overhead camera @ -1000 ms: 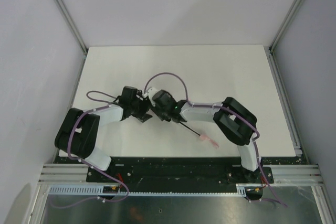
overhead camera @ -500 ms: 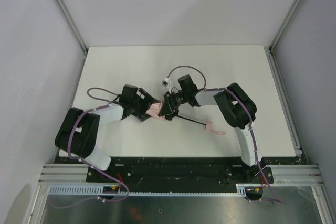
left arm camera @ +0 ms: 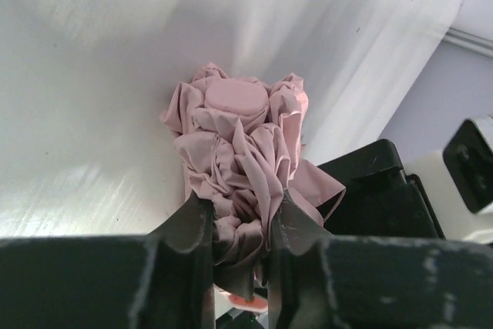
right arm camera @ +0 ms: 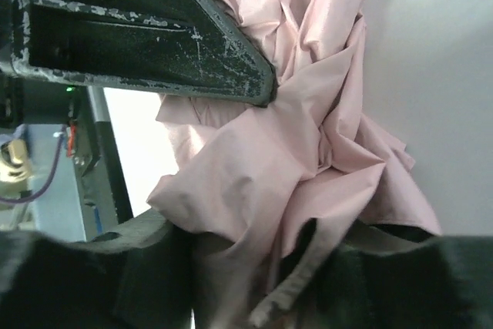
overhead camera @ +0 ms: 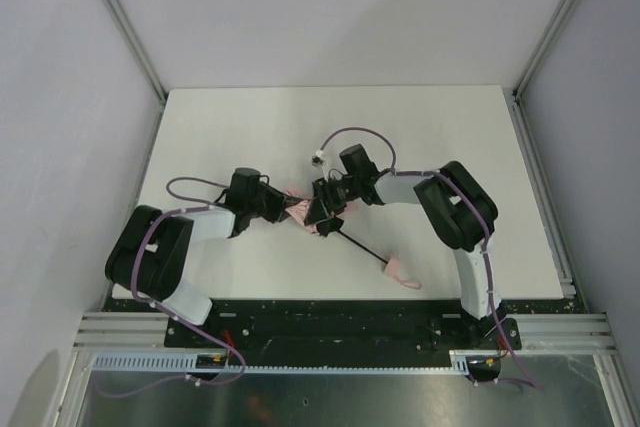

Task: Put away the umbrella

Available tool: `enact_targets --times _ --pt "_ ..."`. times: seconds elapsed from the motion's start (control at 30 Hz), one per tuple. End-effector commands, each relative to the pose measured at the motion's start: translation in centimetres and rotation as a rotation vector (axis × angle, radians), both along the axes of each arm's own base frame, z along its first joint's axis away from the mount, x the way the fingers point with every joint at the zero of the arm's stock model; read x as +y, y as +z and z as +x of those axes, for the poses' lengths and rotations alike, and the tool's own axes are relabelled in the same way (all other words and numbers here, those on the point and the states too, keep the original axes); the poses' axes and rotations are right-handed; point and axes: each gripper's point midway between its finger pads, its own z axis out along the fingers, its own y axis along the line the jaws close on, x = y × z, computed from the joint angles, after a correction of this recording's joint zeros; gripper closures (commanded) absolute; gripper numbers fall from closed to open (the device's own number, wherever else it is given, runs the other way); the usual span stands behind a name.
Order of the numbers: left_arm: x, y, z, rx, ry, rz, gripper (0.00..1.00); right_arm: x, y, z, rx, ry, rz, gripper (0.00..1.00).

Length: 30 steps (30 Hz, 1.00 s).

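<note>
The umbrella (overhead camera: 300, 211) lies mid-table, its pale pink fabric bunched between my two grippers. Its thin black shaft (overhead camera: 358, 247) runs toward the near right and ends in the small pink handle (overhead camera: 398, 271). My left gripper (overhead camera: 284, 210) comes in from the left and is shut on the crumpled canopy (left arm camera: 239, 159), with fabric pinched between its fingers (left arm camera: 192, 225). From the right, my right gripper (overhead camera: 322, 209) is half open around the folds of the same fabric (right arm camera: 277, 167), which fill its jaws. The left gripper's dark finger (right arm camera: 154, 44) crosses the top of the right wrist view.
A purple cable (overhead camera: 350, 137) loops above the right wrist, with a small white connector (overhead camera: 316, 158) at its end. Grey walls and aluminium rails (overhead camera: 540, 172) bound the white table (overhead camera: 330, 117) on three sides.
The left gripper opened wide, then closed on the pink fabric. The shaft and handle swung nearer the front edge. The right arm shifted slightly, the fabric still between its fingers.
</note>
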Motion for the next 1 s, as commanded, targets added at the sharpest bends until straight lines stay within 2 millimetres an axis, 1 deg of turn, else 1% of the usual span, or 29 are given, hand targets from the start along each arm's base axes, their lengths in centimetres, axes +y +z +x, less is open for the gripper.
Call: enact_targets --times 0.0,0.03,0.07,0.1,0.17,0.23,0.37,0.5,0.57,0.6,0.73,0.8,0.87,0.9,0.93,0.97 --pt "1.6 -3.3 -3.2 0.070 -0.025 0.121 1.00 -1.9 -1.2 -1.0 -0.119 -0.140 -0.309 0.39" --pt "1.6 -3.3 -3.3 0.084 -0.021 0.118 1.00 -2.1 -0.7 -0.6 -0.193 -0.168 -0.355 0.29" --pt "1.5 -3.2 -3.4 0.098 -0.019 0.114 1.00 -2.2 -0.2 -0.3 -0.271 -0.191 -0.400 0.22" --pt "1.5 -3.1 -3.5 0.110 -0.018 0.110 1.00 -2.2 0.3 0.0 -0.342 -0.213 -0.441 0.17" --pt "1.3 -3.0 -3.6 0.128 -0.017 0.098 1.00 -2.2 1.3 0.2 -0.465 -0.246 -0.510 0.12" --pt "1.1 -2.9 -3.6 0.139 -0.014 0.088 1.00 -2.3 1.9 0.5 -0.561 -0.271 -0.572 0.10" --pt "0.8 -2.6 -3.6 0.163 -0.018 0.080 1.00 -2.3 2.1 0.8 -0.725 -0.319 -0.705 0.09" --pt "0.8 -2.7 -4.3 0.209 -0.018 0.083 1.00 -1.5 2.0 1.1 -0.850 -0.352 -0.800 0.14" --pt "0.7 -2.7 -4.5 0.221 -0.023 0.083 1.00 -1.3 1.4 1.5 -0.881 -0.373 -0.843 0.22" --pt "0.6 -2.7 -4.6 0.225 -0.026 0.083 1.00 -1.1 1.2 1.6 -0.884 -0.378 -0.851 0.28" --pt "0.3 -2.9 -5.3 0.243 -0.036 0.082 1.00 -0.7 0.0 1.7 -0.844 -0.358 -0.840 0.62" --pt "0.2 -2.8 -5.4 0.246 -0.042 0.078 1.00 -0.9 -0.9 1.8 -0.802 -0.341 -0.838 0.78" --pt "0.1 -2.8 -5.4 0.239 -0.051 0.080 1.00 -1.2 -2.0 1.6 -0.747 -0.305 -0.826 0.93" --pt "0.1 -2.7 -5.3 0.232 -0.057 0.085 1.00 -1.2 -2.6 1.3 -0.715 -0.280 -0.813 0.96" --pt "0.1 -2.6 -5.2 0.220 -0.067 0.090 0.98 -1.3 -3.1 1.1 -0.680 -0.254 -0.794 0.98" --pt "0.1 -2.5 -5.0 0.208 -0.081 0.098 0.87 -1.2 -3.7 0.8 -0.639 -0.221 -0.771 0.99"
